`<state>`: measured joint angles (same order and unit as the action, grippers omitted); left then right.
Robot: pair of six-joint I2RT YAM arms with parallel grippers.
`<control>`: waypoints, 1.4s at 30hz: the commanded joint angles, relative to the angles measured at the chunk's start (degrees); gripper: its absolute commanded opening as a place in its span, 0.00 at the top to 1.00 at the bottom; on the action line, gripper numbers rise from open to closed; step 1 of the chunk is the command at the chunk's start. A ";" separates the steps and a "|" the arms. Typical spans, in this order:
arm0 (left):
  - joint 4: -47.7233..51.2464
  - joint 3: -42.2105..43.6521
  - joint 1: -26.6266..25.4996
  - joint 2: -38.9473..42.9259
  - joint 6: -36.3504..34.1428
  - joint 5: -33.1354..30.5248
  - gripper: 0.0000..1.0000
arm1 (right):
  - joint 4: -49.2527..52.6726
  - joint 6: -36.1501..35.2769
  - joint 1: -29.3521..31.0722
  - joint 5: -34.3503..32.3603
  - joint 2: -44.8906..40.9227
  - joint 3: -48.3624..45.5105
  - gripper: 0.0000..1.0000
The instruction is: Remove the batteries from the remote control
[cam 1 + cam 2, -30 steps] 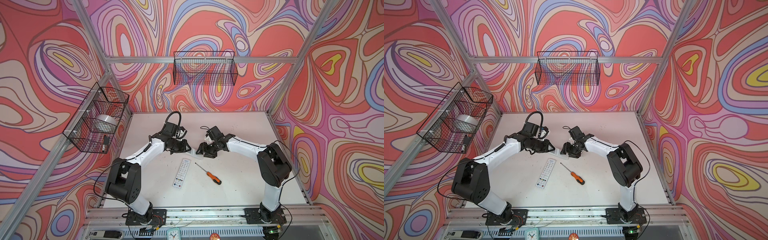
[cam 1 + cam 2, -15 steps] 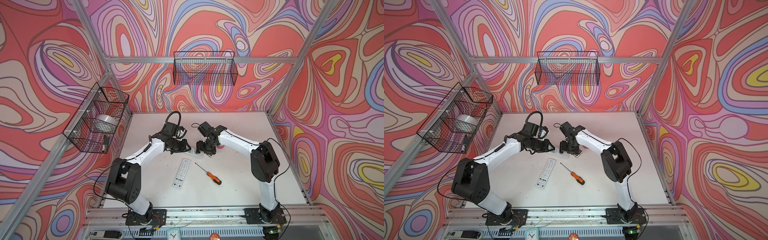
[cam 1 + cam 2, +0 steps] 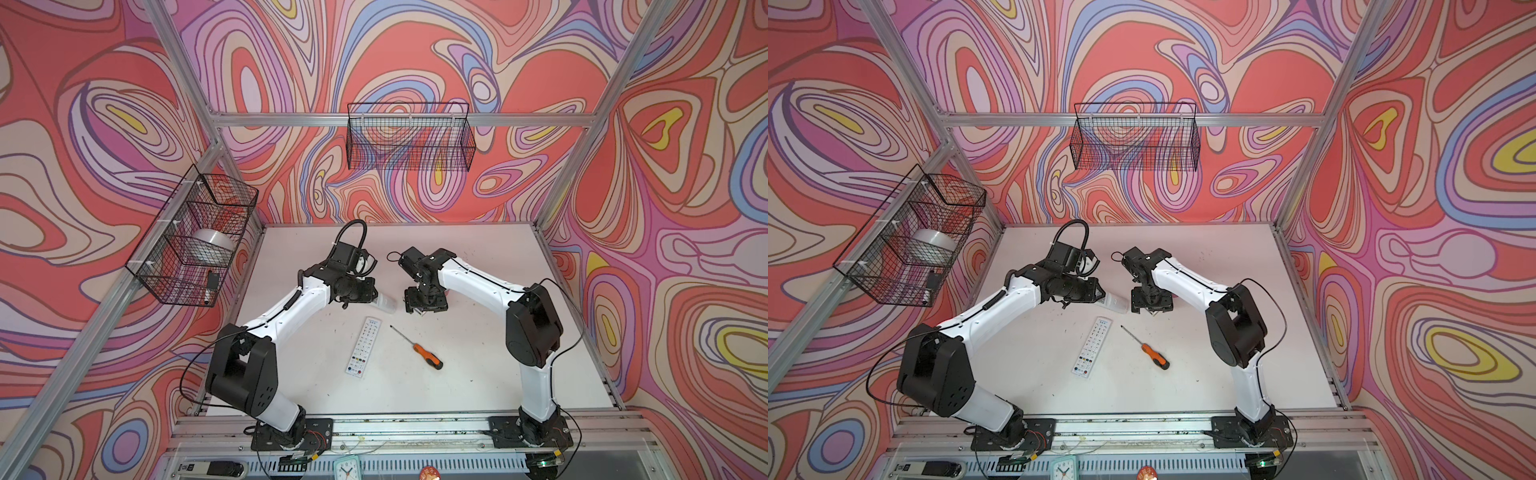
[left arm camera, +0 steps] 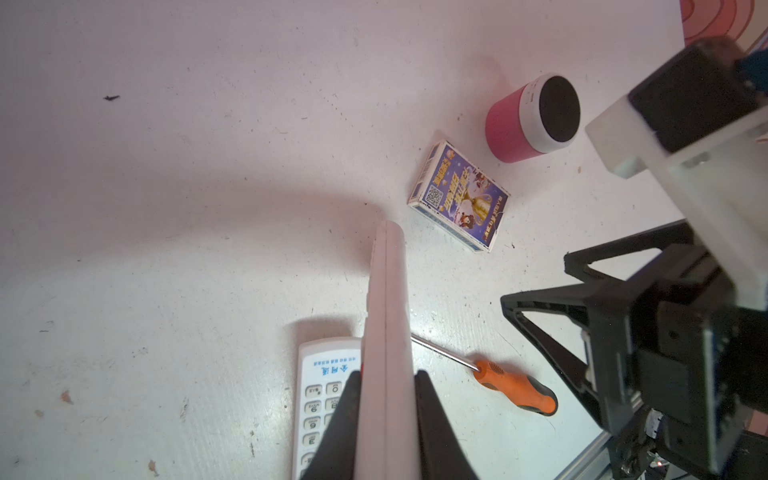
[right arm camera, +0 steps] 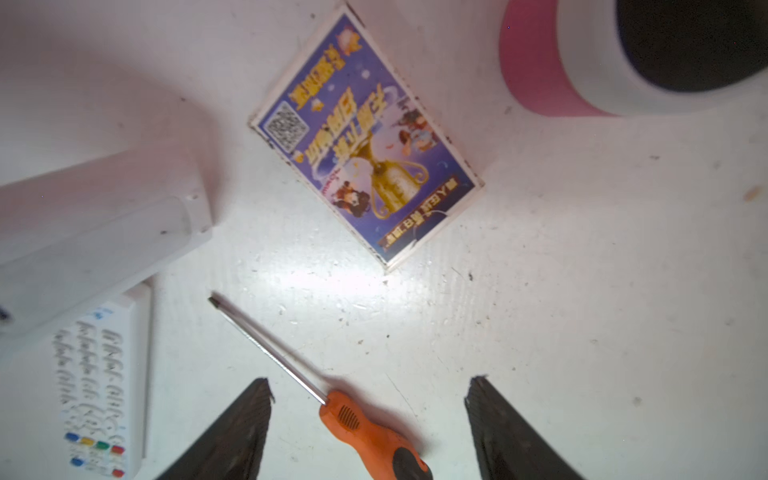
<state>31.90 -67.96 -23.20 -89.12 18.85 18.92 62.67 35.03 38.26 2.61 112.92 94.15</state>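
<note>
While the left gripper (image 4: pixel 387 376) clamps its jaws on one end of a white remote control (image 4: pixel 388 291), holding it lifted off the white counter (image 3: pixel 457 386), the right gripper (image 5: pixel 370 384) hangs just beside it with its jaws spread wide and empty. That grip seems meant to steady the remote so the other arm can work on its back, where what looks like a closed battery cover faces the right wrist camera. No batteries are visible anywhere; they are presumably inside, behind that cover. Beneath the open jaws lies an orange-handled screwdriver (image 3: pixel 416 347), probably the tool for the cover. A second remote (image 3: pixel 363 347) lies keypad-up on the counter nearby, and a blue card box (image 5: pixel 365 137) and a pink speaker (image 4: pixel 528 118) sit farther back.
</note>
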 commanded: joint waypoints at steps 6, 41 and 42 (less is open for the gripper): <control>2.58 1.38 0.26 -1.19 -0.09 1.18 1.00 | -36.74 10.12 -3.85 23.83 -8.16 -18.76 0.19; 1.74 3.25 6.50 -8.44 7.87 13.01 1.00 | -52.08 11.21 -6.53 28.69 -5.08 -29.19 0.10; 1.59 3.36 6.47 -8.44 7.80 13.20 1.00 | -52.04 11.16 -6.53 28.84 -4.98 -29.19 0.10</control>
<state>29.54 -67.46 -16.47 -94.96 26.20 34.06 9.98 47.46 31.57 30.94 106.96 65.60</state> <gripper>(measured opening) 0.205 0.902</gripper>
